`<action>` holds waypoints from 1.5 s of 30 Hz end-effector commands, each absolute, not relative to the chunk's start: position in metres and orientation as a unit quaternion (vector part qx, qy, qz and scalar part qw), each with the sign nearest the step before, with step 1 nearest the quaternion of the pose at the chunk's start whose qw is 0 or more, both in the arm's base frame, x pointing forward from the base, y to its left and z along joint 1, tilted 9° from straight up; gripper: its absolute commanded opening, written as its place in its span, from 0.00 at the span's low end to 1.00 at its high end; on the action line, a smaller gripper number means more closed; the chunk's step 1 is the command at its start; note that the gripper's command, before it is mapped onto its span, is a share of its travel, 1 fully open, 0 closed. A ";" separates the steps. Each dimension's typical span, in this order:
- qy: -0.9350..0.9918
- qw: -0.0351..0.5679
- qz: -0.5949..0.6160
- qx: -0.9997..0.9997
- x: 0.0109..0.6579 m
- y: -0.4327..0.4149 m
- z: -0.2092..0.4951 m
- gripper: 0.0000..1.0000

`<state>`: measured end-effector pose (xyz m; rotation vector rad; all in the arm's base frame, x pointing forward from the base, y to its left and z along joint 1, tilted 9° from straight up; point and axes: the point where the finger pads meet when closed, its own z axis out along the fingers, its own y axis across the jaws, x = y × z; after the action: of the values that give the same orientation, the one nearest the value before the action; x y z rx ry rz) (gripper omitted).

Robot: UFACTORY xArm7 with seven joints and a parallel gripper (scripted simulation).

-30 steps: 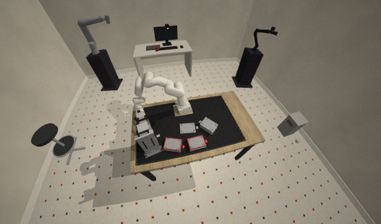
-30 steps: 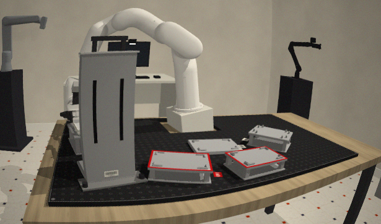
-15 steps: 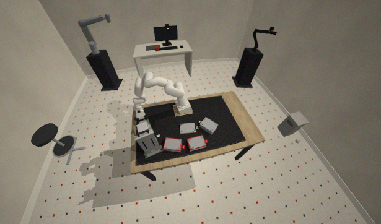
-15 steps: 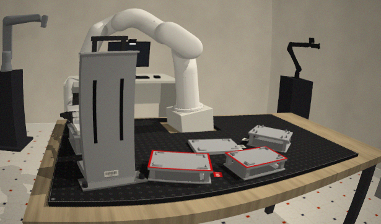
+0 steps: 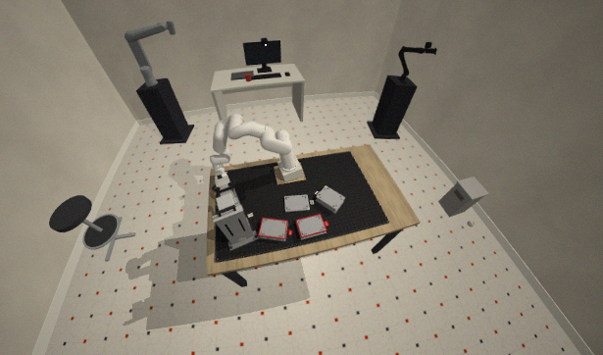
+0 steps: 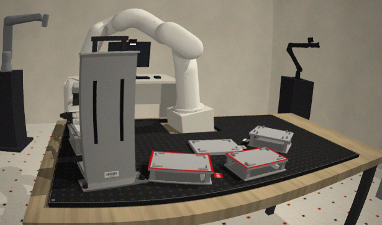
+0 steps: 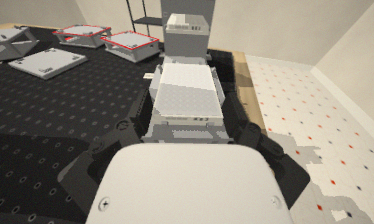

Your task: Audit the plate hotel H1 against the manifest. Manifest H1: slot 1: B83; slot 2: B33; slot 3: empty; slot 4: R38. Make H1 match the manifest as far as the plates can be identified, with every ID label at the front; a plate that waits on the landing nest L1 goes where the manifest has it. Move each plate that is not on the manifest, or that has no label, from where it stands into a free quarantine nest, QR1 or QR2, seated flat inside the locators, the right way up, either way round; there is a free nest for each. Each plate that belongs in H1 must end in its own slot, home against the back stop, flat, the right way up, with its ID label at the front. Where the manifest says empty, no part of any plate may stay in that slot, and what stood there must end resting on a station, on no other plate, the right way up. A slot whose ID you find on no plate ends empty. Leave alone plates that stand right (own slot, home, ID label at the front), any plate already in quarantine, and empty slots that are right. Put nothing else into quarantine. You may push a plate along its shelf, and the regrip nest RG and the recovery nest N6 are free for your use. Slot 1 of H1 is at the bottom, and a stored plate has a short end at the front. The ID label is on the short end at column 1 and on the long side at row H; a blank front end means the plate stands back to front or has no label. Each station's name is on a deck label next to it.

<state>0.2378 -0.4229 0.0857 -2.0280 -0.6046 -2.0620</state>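
Tool spread apart around the plate before the hotel; both red nests vacant, sorting barely begun.

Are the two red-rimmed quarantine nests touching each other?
Apart. The exterior view shows black deck and a red label between the left nest and the right nest.

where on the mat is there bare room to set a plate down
Bare mat right of the arm's base, behind the far nest; the strip between the red nests and the front edge is too narrow. Crowded around the hotel and gripper.
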 end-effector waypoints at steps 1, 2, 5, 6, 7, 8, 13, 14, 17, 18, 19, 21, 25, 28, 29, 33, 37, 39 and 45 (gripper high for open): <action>-0.205 0.092 -0.695 -0.683 0.238 -0.424 0.087 1.00; -0.205 0.092 -0.695 -0.683 0.238 -0.424 0.087 1.00; -0.205 0.092 -0.695 -0.683 0.238 -0.424 0.087 1.00; -0.205 0.092 -0.695 -0.683 0.238 -0.424 0.087 1.00; -0.205 0.092 -0.695 -0.683 0.238 -0.424 0.087 1.00; -0.205 0.092 -0.695 -0.683 0.238 -0.424 0.087 1.00; -0.205 0.092 -0.695 -0.683 0.238 -0.424 0.087 1.00; -0.205 0.092 -0.695 -0.683 0.238 -0.424 0.087 1.00; -0.205 0.092 -0.695 -0.683 0.238 -0.424 0.087 1.00; -0.205 0.092 -0.695 -0.683 0.238 -0.424 0.087 1.00; -0.205 0.092 -0.695 -0.683 0.238 -0.424 0.087 1.00; -0.205 0.092 -0.695 -0.683 0.238 -0.424 0.087 1.00; -0.205 0.092 -0.695 -0.683 0.238 -0.424 0.087 1.00; -0.205 0.092 -0.695 -0.683 0.238 -0.424 0.087 1.00; -0.205 0.092 -0.695 -0.683 0.236 -0.424 0.087 1.00; -0.205 0.092 -0.695 -0.683 0.230 -0.427 0.087 1.00; -0.205 0.092 -0.695 -0.683 0.224 -0.430 0.087 1.00; -0.205 0.092 -0.695 -0.683 0.221 -0.431 0.087 1.00; -0.205 0.092 -0.695 -0.683 0.215 -0.434 0.087 1.00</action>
<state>0.2197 -0.4309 0.0858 -2.0288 -0.6038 -2.0617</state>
